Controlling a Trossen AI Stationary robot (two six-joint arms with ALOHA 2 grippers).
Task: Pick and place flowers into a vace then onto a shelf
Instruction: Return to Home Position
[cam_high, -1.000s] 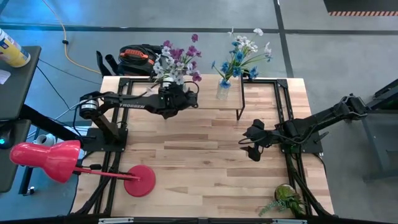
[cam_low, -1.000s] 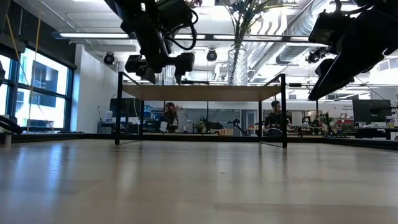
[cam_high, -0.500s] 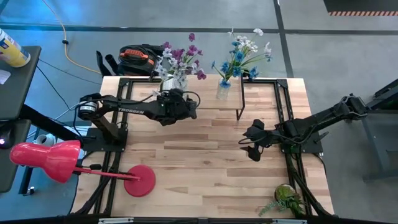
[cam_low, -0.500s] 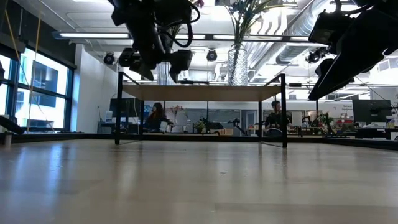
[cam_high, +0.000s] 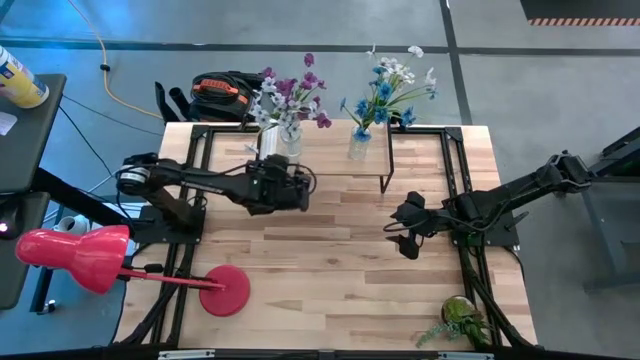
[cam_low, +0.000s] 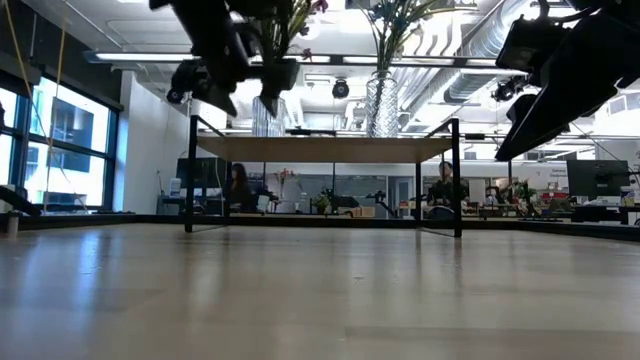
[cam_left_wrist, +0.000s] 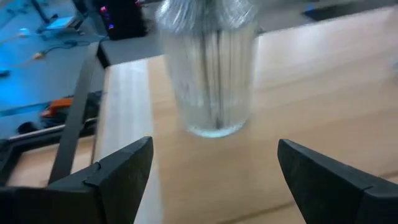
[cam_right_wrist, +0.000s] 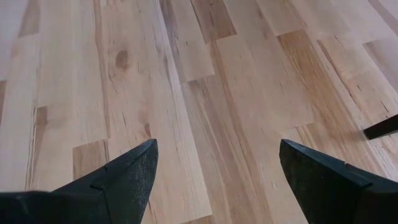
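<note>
Left gripper (cam_left_wrist: 214, 155) is seen with fingers (cam_left_wrist: 124, 171) spread apart and nothing held between them; it is held above the near edge of the shelf (cam_high: 335, 160), toward its left end, higher than the plank in the low view. Directly ahead of it, close but not touched, a clear glass vase (cam_left_wrist: 214, 81) is stood upright on the shelf with the purple and white flowers (cam_high: 292, 95) in it. A second vase (cam_high: 358, 145) with blue and white flowers (cam_high: 390, 88) is stood farther right on the same plank. Right gripper (cam_high: 400, 232) is held over the bare table (cam_high: 330, 270), right of centre and well apart from the shelf, jaws apart and empty.
</note>
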